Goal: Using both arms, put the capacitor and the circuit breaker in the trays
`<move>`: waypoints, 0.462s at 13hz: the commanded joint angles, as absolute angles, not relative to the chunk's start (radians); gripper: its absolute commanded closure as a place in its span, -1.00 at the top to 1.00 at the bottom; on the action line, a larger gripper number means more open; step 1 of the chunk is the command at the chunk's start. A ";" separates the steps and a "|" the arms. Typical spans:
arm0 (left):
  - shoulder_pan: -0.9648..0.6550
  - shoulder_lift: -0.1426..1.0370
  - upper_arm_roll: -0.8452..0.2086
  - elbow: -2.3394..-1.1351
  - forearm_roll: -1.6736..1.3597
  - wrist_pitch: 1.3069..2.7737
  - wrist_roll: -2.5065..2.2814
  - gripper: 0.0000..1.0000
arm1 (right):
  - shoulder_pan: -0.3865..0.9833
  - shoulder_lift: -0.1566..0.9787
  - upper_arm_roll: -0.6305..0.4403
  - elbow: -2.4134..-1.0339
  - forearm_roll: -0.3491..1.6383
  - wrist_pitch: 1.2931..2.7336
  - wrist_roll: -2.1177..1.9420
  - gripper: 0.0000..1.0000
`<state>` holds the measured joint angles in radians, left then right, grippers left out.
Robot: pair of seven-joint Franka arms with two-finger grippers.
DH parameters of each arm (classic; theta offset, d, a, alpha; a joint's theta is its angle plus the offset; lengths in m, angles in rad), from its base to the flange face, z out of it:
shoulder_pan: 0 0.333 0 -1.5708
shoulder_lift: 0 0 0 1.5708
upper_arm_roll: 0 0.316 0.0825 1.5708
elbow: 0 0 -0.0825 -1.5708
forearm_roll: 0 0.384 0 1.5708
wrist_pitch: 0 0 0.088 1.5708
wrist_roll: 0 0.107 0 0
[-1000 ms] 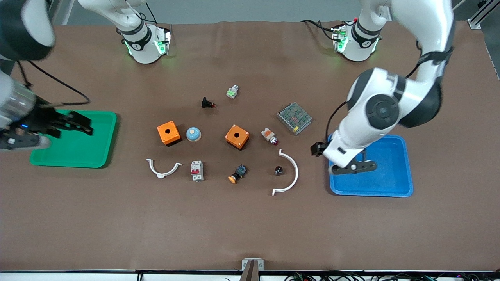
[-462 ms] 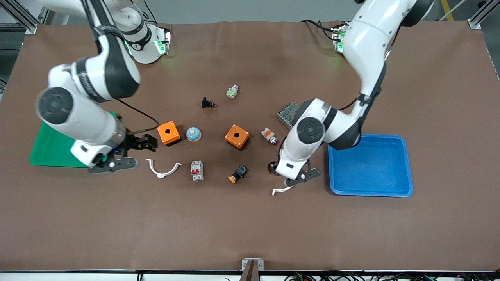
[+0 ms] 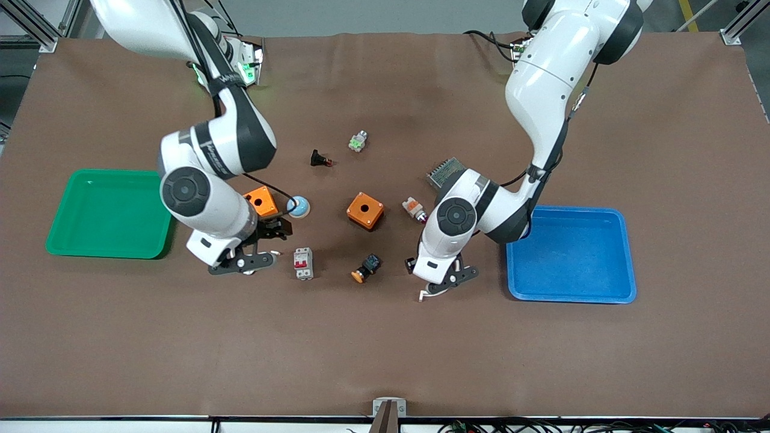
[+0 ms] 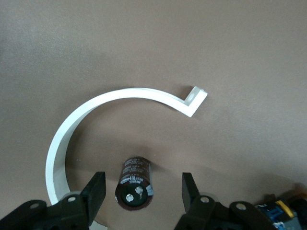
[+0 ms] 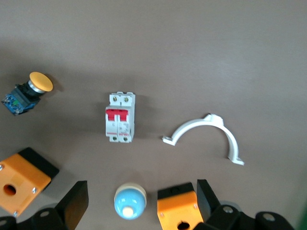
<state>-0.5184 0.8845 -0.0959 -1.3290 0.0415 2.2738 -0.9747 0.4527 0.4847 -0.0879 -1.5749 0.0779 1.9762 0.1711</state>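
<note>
The capacitor (image 4: 135, 182), a small black cylinder with a shiny top, stands inside a large white arc (image 4: 91, 115). My left gripper (image 4: 142, 191) is open, with a finger on each side of the capacitor and not touching it. In the front view my left gripper (image 3: 444, 276) hides the capacitor. The circuit breaker (image 3: 303, 263), white-grey with red levers, lies free; it also shows in the right wrist view (image 5: 120, 123). My right gripper (image 3: 243, 260) is open and empty over a small white clamp (image 5: 206, 136), beside the breaker toward the right arm's end.
A green tray (image 3: 60, 249) lies at the right arm's end and a blue tray (image 3: 571, 297) at the left arm's end. Two orange boxes (image 3: 365, 210) (image 3: 261, 201), a blue dome (image 3: 298, 206), an orange-capped push button (image 3: 366, 267), an indicator lamp (image 3: 415, 209) and a black part (image 3: 320, 159) lie between them.
Both arms swung in from their trays toward the middle. My right gripper went from the green tray to the small clamp. My left gripper went from the blue tray to the capacitor.
</note>
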 commanded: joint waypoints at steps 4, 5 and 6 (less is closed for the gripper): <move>-0.546 0.913 -0.086 -1.307 0.080 2.263 -0.993 0.16 | 0.483 0.627 -0.091 -1.488 0.190 2.012 0.195 1.00; -0.546 0.913 -0.086 -1.307 0.081 2.263 -0.988 0.02 | 0.500 0.638 -0.091 -1.488 0.190 2.044 0.195 1.00; -0.546 0.913 -0.086 -1.307 0.083 2.263 -0.983 -0.18 | 0.505 0.649 -0.091 -1.488 0.195 2.071 0.205 1.00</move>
